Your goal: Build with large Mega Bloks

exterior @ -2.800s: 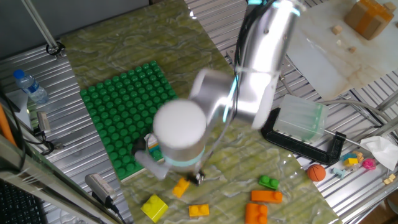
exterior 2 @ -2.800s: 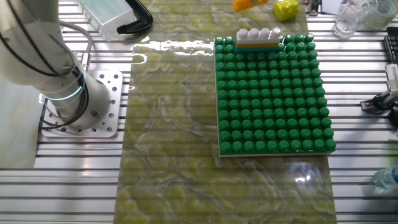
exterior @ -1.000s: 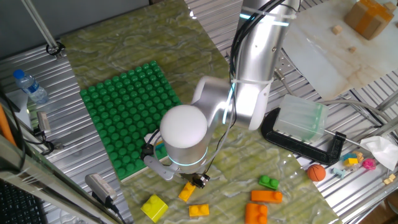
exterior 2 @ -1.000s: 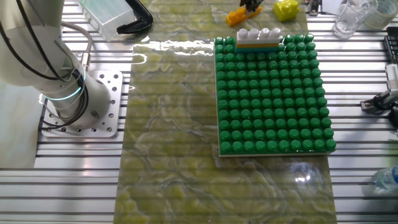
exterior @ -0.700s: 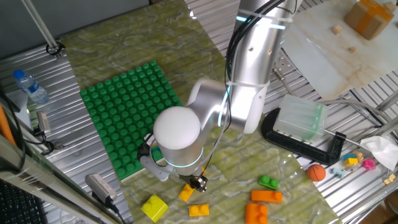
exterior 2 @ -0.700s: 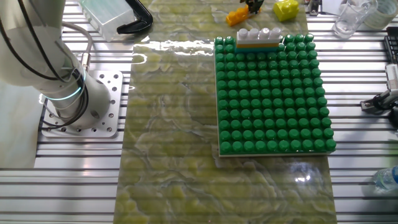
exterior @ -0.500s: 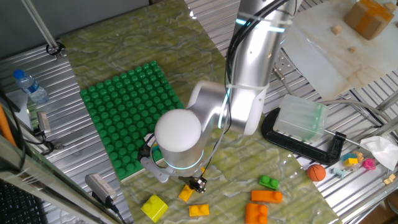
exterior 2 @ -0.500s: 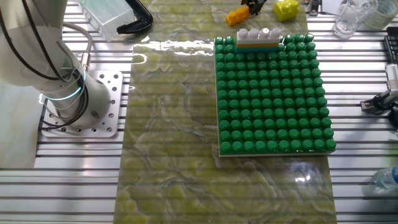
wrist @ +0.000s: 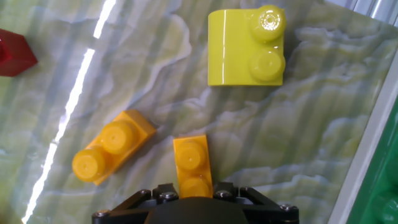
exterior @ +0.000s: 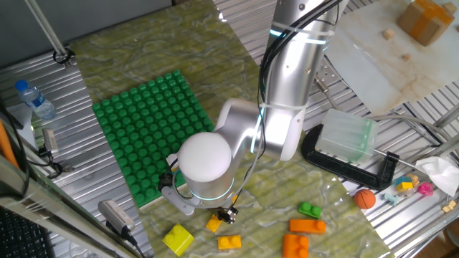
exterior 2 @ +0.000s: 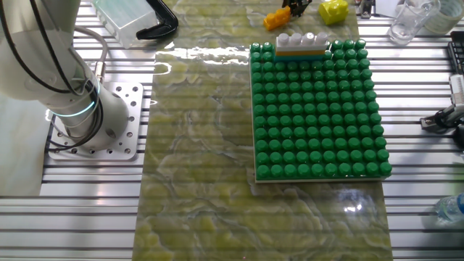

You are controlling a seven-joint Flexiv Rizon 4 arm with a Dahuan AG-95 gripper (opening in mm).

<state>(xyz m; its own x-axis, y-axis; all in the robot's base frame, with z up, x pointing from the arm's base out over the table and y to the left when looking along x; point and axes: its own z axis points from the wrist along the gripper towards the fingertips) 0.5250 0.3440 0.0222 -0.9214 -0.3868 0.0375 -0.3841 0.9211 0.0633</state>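
My gripper (wrist: 193,188) is at one end of a small orange Mega Blok (wrist: 190,163), which rests on the marbled mat. From the side, the same brick (exterior: 214,223) rests on the mat by the gripper (exterior: 228,213); across the table it is the orange brick (exterior 2: 278,19) beside the gripper (exterior 2: 296,8). A loose orange two-stud brick (wrist: 112,154) lies to its left and a yellow brick (wrist: 245,46) beyond it. On the green baseplate (exterior 2: 319,109), a white-on-orange-on-teal stack (exterior 2: 301,45) stands at the far edge.
More bricks lie on the mat: yellow (exterior: 178,239), orange (exterior: 229,242), two orange (exterior: 307,226), green (exterior: 310,210). A clear plastic box (exterior: 346,137) on a black clamp and a small orange ball (exterior: 365,198) sit at the right. A red piece (wrist: 15,53) shows at the hand view's left edge.
The arm has swung a little toward the front edge and sunk lower, taking the orange brick with it. The other bricks and the stack have stayed put.
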